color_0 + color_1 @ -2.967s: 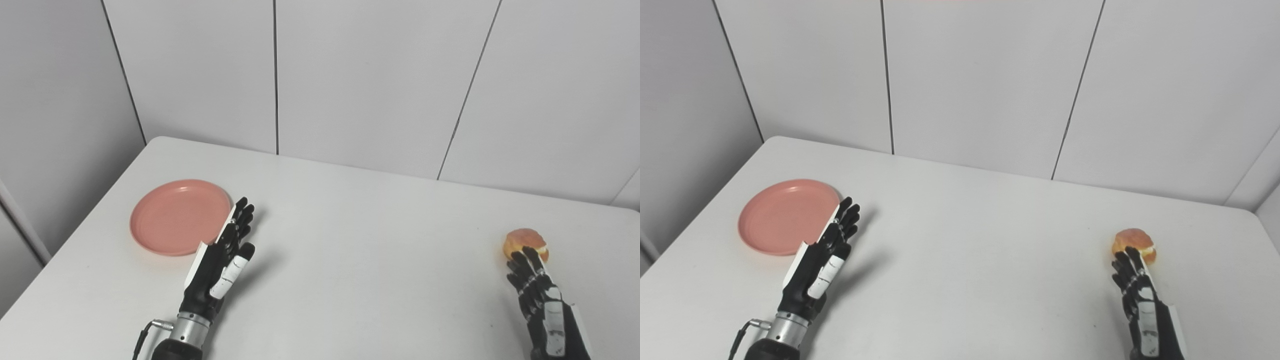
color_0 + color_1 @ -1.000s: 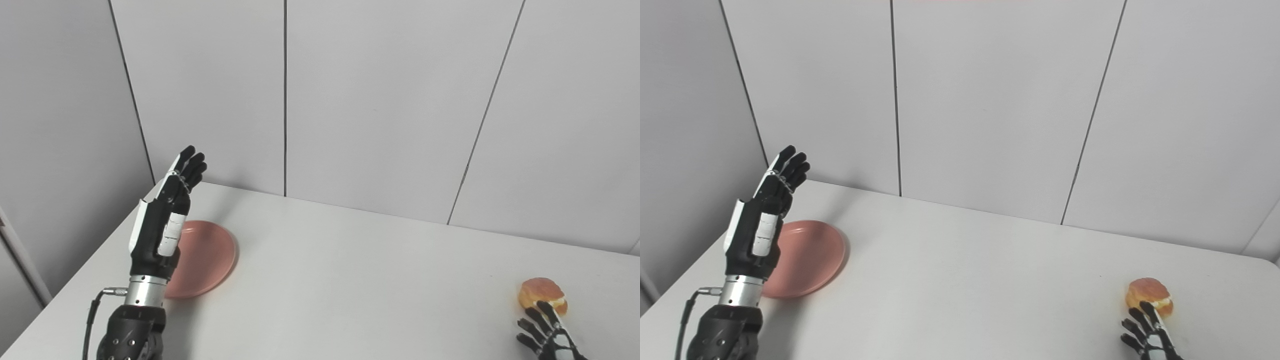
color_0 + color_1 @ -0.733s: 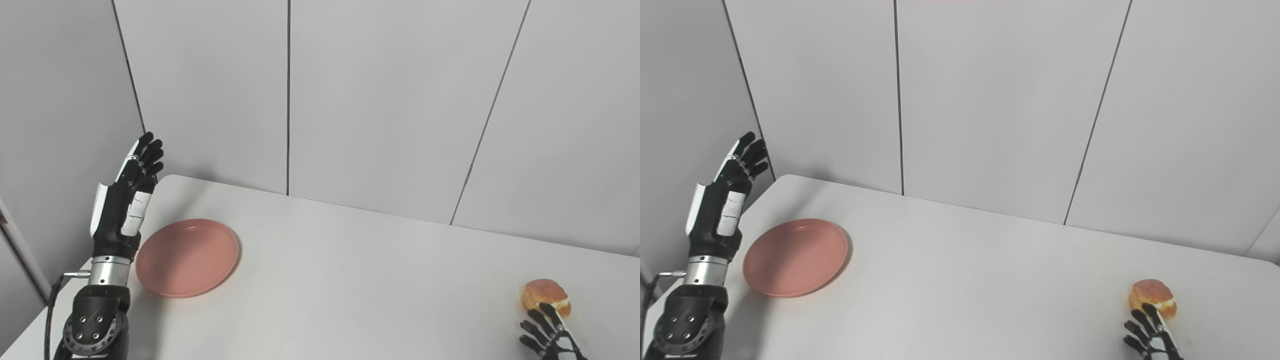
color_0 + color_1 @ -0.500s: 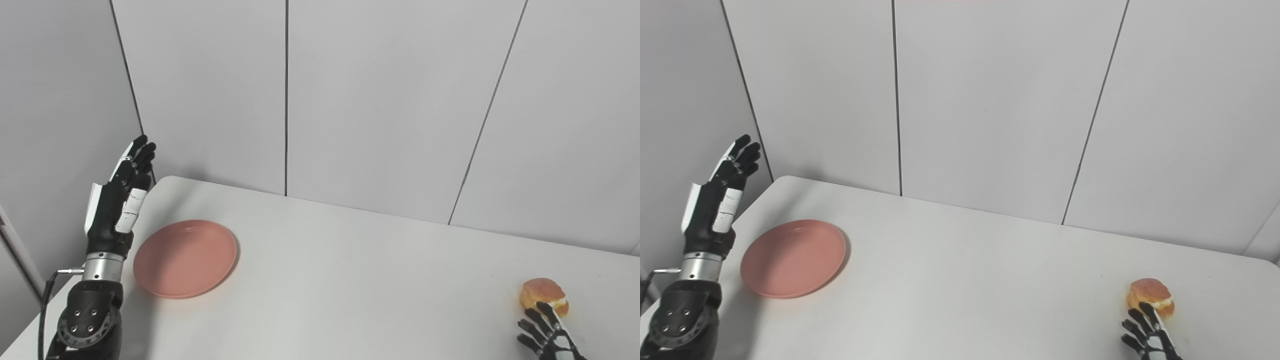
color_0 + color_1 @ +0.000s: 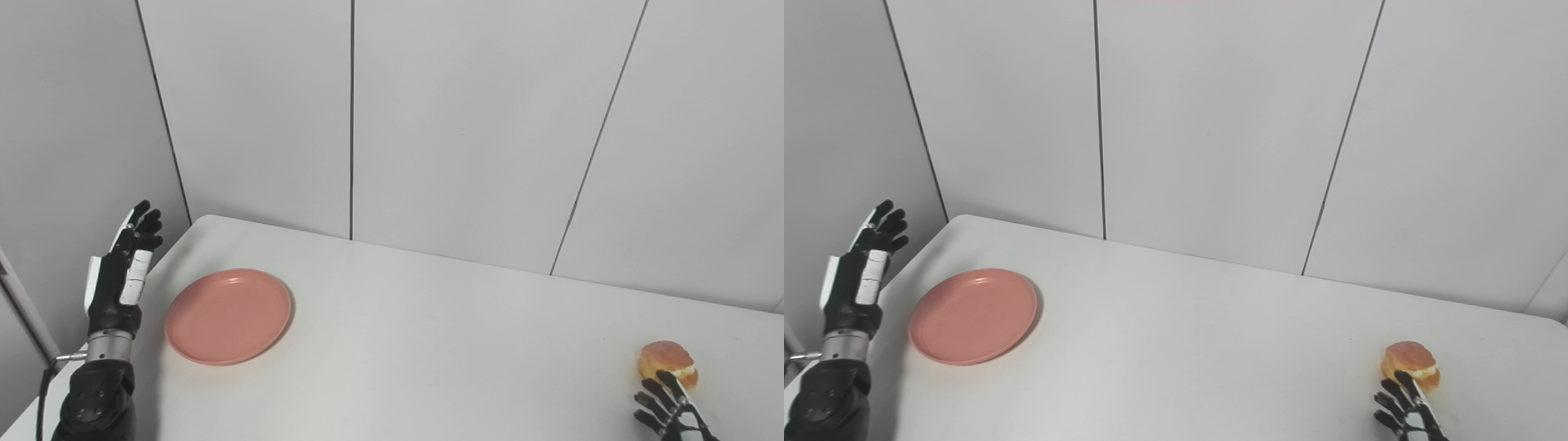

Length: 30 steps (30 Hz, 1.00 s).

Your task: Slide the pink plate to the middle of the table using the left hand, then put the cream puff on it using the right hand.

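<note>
Beside left robot hand (raised) – pink plate, apart.

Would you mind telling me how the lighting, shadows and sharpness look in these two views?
Left eye view: soft, even light, a faint shadow right of the plate, all sharp. Right eye view: the same, with the right hand cut off at the bottom edge.
</note>
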{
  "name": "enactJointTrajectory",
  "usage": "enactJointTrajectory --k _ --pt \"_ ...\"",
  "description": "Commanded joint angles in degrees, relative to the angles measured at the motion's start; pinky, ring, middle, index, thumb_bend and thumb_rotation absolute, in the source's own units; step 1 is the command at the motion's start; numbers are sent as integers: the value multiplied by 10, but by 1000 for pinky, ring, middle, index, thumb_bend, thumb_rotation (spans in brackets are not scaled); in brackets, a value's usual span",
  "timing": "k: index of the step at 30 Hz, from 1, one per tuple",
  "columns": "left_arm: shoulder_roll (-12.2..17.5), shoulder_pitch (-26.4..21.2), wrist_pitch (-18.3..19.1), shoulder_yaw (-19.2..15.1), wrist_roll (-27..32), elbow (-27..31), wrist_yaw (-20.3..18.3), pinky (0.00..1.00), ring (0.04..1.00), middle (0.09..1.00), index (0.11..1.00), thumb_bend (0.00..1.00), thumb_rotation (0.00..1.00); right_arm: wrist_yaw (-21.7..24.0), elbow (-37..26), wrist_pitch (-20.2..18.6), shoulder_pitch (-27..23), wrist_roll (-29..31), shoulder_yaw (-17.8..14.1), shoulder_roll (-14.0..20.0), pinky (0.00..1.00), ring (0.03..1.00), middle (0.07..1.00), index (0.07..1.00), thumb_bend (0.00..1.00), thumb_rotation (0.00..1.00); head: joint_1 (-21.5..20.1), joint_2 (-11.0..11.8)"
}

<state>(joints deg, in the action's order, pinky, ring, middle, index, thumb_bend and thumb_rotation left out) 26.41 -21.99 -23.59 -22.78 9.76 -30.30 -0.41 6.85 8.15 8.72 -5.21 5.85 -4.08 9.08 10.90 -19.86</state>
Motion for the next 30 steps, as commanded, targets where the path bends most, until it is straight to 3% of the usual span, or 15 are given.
enactJointTrajectory --k 1,8,15,21,25,30 --pt "25 -30 -32 -10 17 -25 -19 874 902 887 875 1000 855 9 36 -19 44 -2 13 -7 803 851 881 915 821 1000 0 -1" --pt "22 -55 -33 -39 49 -136 -77 853 887 867 846 1000 821 11 38 -19 44 1 14 -4 801 848 878 919 824 1000 -2 -6" --pt "18 -77 -33 -49 46 -203 -121 787 861 861 835 1000 803 10 31 -21 47 -1 17 -2 795 843 880 916 813 1000 -4 -10" --pt "7 -85 -33 -38 33 -211 -130 847 885 893 885 1000 813 8 28 -21 49 -5 20 -2 790 840 878 913 809 1000 -9 -12" --pt "2 -86 -33 -25 21 -212 -119 858 883 889 873 1000 837 6 24 -20 51 -9 22 -4 782 834 873 910 798 1000 -12 -14" --pt "0 -87 -33 -18 25 -225 -139 839 890 900 886 1000 830 6 21 -20 52 -10 23 -5 785 837 873 907 796 1000 -15 -15"
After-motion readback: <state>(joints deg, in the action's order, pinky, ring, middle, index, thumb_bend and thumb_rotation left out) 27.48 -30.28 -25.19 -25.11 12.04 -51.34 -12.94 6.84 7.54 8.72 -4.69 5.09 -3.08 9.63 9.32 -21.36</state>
